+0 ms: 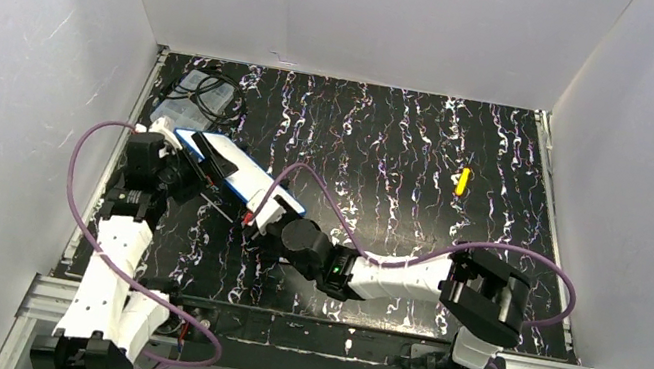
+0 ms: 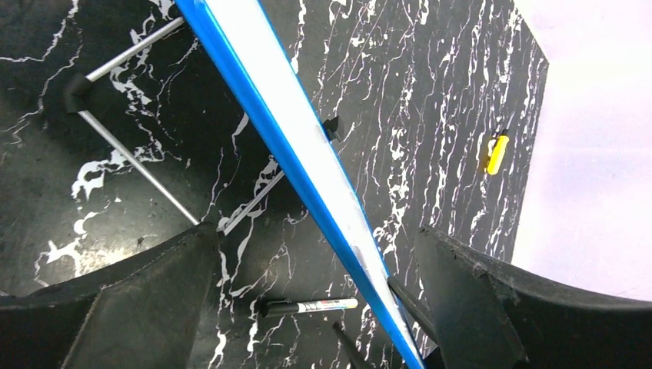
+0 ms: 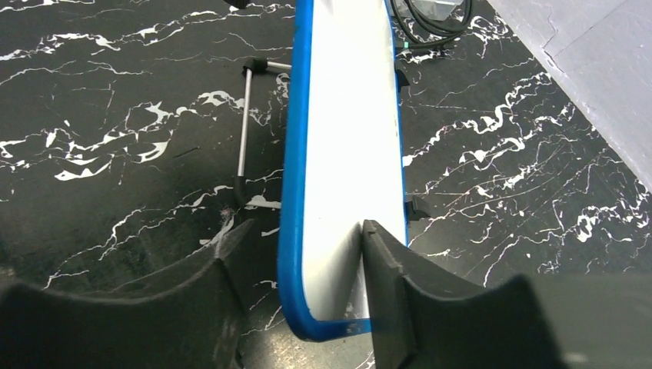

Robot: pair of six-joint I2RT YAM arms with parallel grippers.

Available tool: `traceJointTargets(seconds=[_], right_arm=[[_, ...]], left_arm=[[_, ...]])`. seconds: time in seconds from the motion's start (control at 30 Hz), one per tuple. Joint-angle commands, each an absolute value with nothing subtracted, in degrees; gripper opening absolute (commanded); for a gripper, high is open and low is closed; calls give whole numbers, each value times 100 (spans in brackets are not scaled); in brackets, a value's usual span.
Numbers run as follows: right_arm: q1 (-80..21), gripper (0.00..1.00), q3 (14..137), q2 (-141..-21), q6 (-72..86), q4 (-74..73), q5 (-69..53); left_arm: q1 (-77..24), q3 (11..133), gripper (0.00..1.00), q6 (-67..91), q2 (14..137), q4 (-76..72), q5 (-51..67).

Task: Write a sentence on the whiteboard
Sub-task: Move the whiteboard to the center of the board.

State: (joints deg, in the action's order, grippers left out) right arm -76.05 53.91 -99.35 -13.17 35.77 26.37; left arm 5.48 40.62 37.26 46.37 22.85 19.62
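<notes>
At far left of the counter (image 1: 389,155), the left arm (image 1: 112,258) rises from its base to the whiteboard's left end. The jaws of the left gripper (image 2: 317,234) are wide apart. In its wrist view the board's blue rim runs slantwise between the two fingers (image 2: 146,300), unclamped and nearer the right-hand one. Behind the gripper a clear cable box (image 1: 199,96) sits at the back-left corner.

The whiteboard (image 1: 257,182) stands left of centre, tipped up on thin metal stand rods (image 2: 138,167) and angled from back-left to front-right. A marker (image 2: 307,306) lies flat on the counter under the board's near side.

At the board's front-right end, the right gripper (image 3: 307,227) straddles the rounded corner with jaws partly apart, not clamped. Of its fingers (image 3: 400,292), the right-hand one touches the white face. The left-hand one sits just beside the blue rim, with a sliver of counter showing between them.

The right arm (image 1: 408,275) stretches leftward from its base at the near edge. Well to the right, toward the back, a small yellow object (image 1: 463,180) lies alone on the counter.
</notes>
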Motion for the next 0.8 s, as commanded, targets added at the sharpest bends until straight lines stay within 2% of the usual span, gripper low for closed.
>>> traceJointTargets(seconds=[0.0, 0.1, 0.23, 0.33, 0.43, 0.53, 0.63, 0.77], right_arm=[[-7673, 61, 5396, -10013, -1073, 3780, 2828], [-7673, 68, 5414, -9940, -1066, 3772, 2830], [-7688, 77, 5421, -9726, -1007, 3676, 2830], [-7690, 80, 5408, -9494, -929, 3588, 2852], [-7695, 81, 5376, -9246, -857, 3456, 2914], [-7699, 81, 5317, -8940, -765, 3290, 3006], [-7699, 81, 5179, -8573, -669, 3203, 3094], [-7699, 82, 4892, -7971, -568, 3151, 3217]], left_arm=[[593, 3976, 98, 3975, 4909, 1675, 2333], [591, 4087, 98, 3922, 5197, 1559, 2362], [590, 4354, 88, 3657, 5698, 1609, 2518], [592, 4480, 84, 3481, 5947, 1778, 2402], [594, 4472, 82, 3443, 6043, 1757, 2370], [590, 4436, 74, 3527, 6122, 1549, 2477], [594, 4515, 71, 3498, 6286, 1525, 2509], [592, 4646, 62, 3353, 6583, 1547, 2579]])
